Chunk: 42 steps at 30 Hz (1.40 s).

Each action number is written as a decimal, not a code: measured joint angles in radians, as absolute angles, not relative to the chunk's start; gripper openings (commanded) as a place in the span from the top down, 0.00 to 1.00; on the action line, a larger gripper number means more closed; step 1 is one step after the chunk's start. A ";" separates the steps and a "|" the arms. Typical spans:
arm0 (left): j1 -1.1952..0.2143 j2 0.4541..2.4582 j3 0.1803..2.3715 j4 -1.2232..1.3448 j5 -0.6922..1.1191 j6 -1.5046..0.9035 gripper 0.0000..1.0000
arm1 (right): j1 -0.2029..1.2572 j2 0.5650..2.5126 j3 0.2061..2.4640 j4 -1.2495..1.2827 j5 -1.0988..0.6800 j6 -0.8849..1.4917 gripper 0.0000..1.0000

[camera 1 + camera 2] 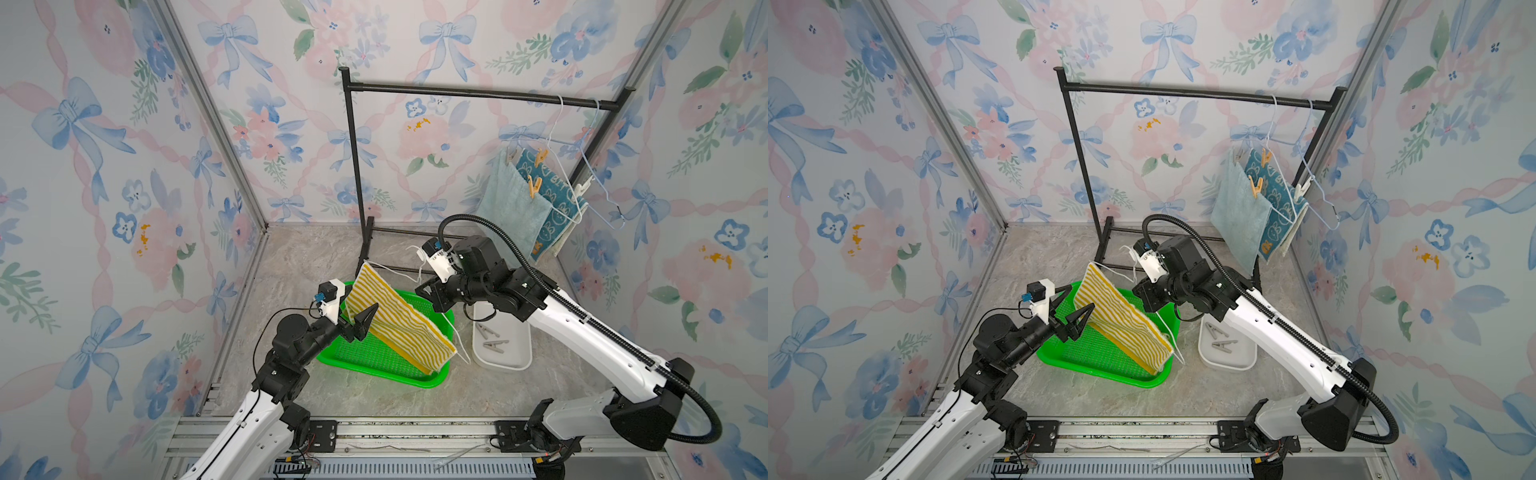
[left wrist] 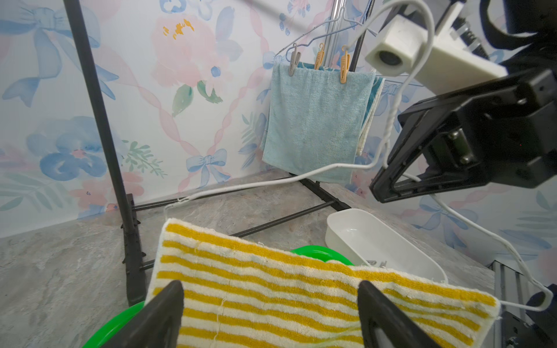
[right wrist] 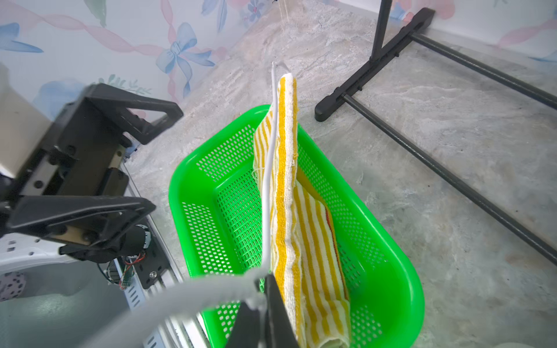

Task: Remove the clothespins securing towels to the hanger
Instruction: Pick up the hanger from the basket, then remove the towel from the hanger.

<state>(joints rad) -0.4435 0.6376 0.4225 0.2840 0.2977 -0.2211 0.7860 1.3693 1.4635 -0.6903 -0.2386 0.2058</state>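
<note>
Clothespins (image 1: 494, 345), two grey ones, are laid in a white tray (image 1: 519, 359) just beside the green basket (image 1: 415, 379) on its right side. They are under the right arm and well apart from both grippers. Farther from the basket, at the back right, tan clothespins (image 1: 535, 185) and a white clothespin (image 1: 582, 189) are clipped along the top edges of the pale teal towel (image 1: 511, 208) and the blue bunny towel (image 1: 557, 208). These towels are hung from wire hangers (image 1: 598, 199) on the black rack (image 1: 357, 166). A grey clothespin (image 2: 294, 61) is seen at the teal towel's corner in the left wrist view.

Over the basket, the yellow-striped towel (image 1: 399, 324) is draped across a white wire hanger (image 2: 271, 180). It is tilted, with its lower end lying inside the basket. The hanger's wire is pinched between the pressed-together jaws of the right gripper (image 3: 265, 289), above the basket's far right corner. The left gripper (image 1: 1083, 296) is held at the basket's left side with jaws spread wide and pointed at the towel's face. A gap between gripper and towel is shown in the right wrist view.
</note>
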 measured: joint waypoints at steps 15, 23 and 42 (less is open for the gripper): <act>-0.638 0.937 0.471 0.438 0.244 -0.170 0.10 | 0.786 1.349 1.449 -0.676 -0.279 0.248 1.00; -0.721 1.045 0.521 0.468 0.186 -0.006 0.18 | 0.786 1.349 1.449 -0.669 -0.287 0.252 1.00; -0.726 1.122 0.520 0.509 0.191 0.076 0.65 | 0.787 1.349 1.443 -0.649 -0.328 0.289 1.00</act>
